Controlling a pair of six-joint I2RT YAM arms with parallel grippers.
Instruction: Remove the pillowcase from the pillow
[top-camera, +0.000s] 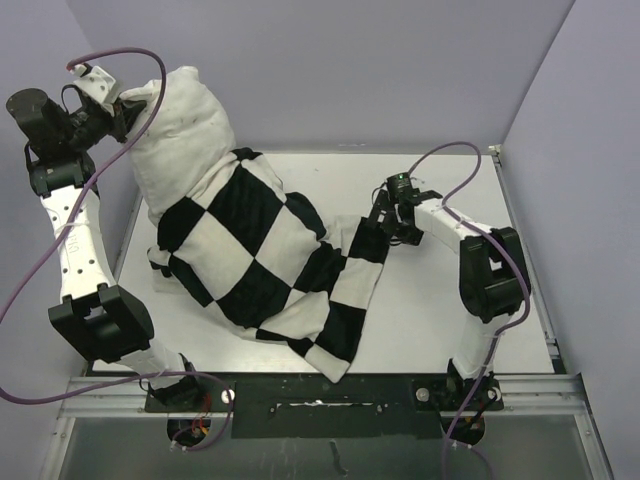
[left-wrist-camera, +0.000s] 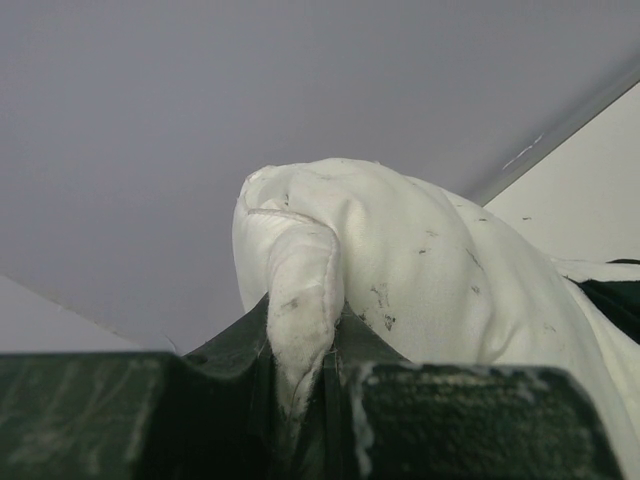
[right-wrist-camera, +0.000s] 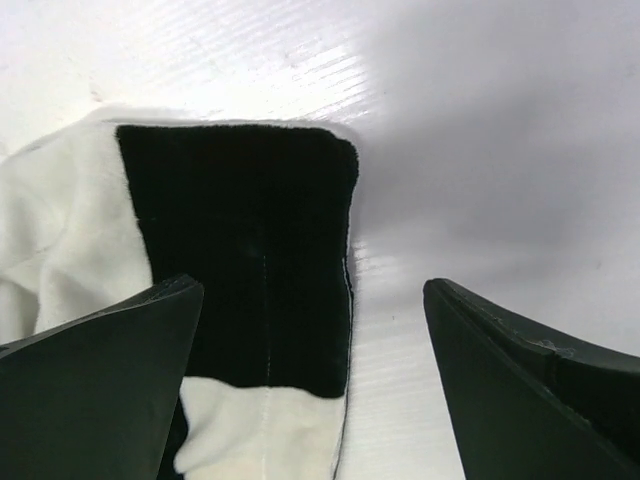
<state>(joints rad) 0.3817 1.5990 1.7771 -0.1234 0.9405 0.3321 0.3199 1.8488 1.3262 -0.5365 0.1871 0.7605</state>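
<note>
Table (top-camera: 440, 300), left claw (left-wrist-camera: 302, 345) pinching pillow (top-camera: 180, 130) corner, pillowcase (top-camera: 260, 250) edge by spread right claw (right-wrist-camera: 312, 290)

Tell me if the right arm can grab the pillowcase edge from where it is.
Probably yes: the right pincer hangs open over a black corner of the pillowcase, flat on the table, nothing between.

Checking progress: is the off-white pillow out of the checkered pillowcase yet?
Partly out: plump off-white pillow bare on top, pinched in left claw; black-and-white checkered pillowcase covers its lower part.
</note>
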